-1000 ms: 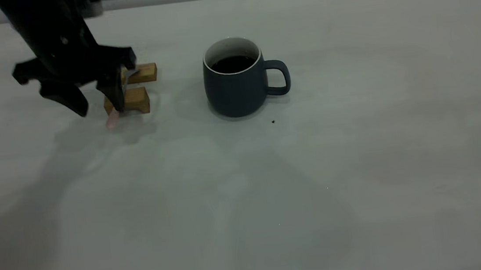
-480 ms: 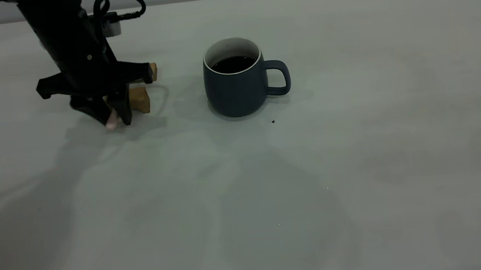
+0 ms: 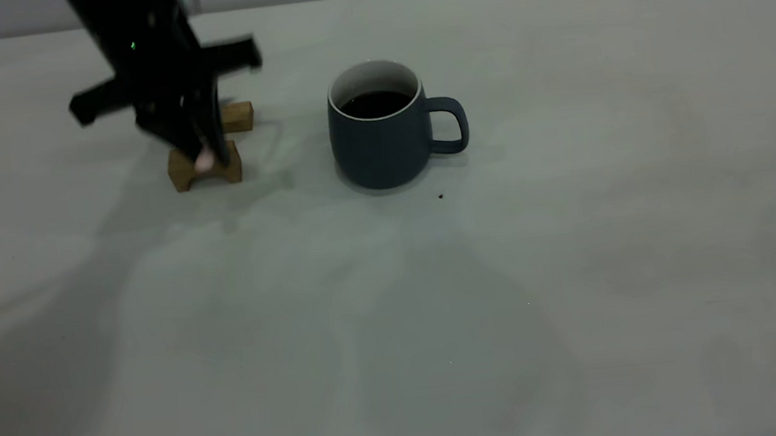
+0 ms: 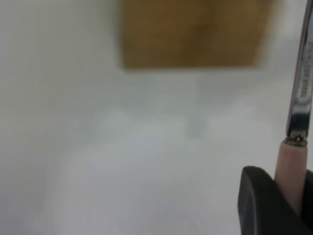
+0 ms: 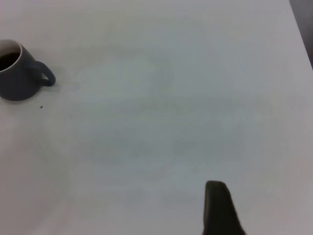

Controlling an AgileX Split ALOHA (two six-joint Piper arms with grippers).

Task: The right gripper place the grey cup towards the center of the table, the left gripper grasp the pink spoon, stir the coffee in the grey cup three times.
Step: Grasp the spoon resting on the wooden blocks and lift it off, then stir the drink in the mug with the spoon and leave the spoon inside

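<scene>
Now the left gripper (image 3: 200,147), clenched on the pink spoon (image 4: 291,169), had lifted off the table (image 3: 577,264) above the wooden blocks (image 3: 205,166); next comes carrying it to the grey cup (image 3: 379,130), already central. Left wrist view alone showed the metal neck. Right gripper (image 5: 220,208) hung well apart from the cup; its jaws were mostly open.
</scene>
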